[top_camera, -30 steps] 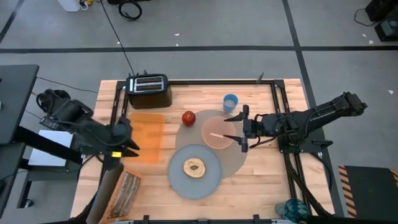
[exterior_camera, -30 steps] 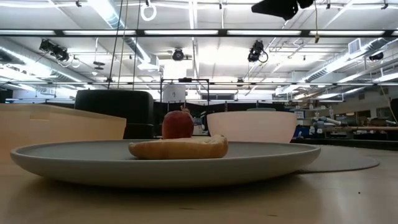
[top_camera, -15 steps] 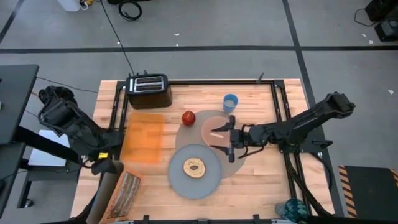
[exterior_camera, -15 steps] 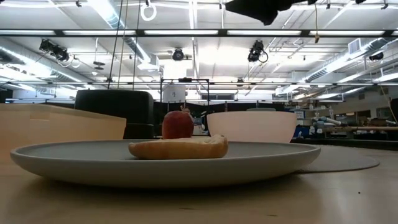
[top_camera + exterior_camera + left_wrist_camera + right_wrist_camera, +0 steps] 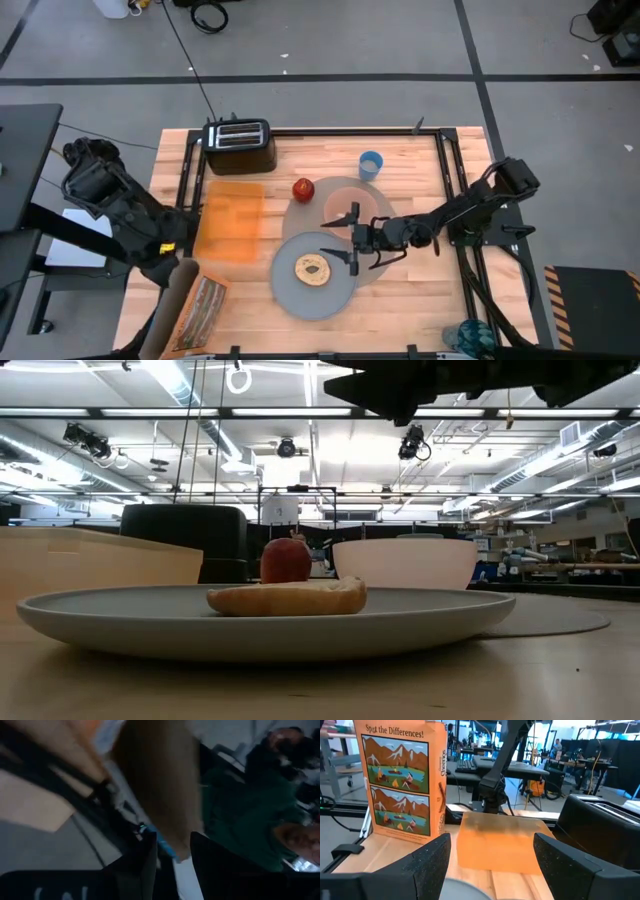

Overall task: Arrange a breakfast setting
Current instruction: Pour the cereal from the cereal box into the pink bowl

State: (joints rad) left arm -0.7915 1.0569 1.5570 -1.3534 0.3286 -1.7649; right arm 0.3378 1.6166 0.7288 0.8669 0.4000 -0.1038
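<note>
Right gripper (image 5: 352,238) outstretched, spread, seemingly over plate (image 5: 288,282)

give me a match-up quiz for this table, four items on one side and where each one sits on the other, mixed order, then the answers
Items:
1. bagel
2. spoon
3. red apple
4. small blue cup

Places:
A. in the translucent pink bowl
B. on bare wood at the far side, apart from the large round mat
C. on the grey plate
D. just off the mat's edge, between the pink bowl and the black toaster

Pairs: 1-C, 2-A, 3-D, 4-B
</note>
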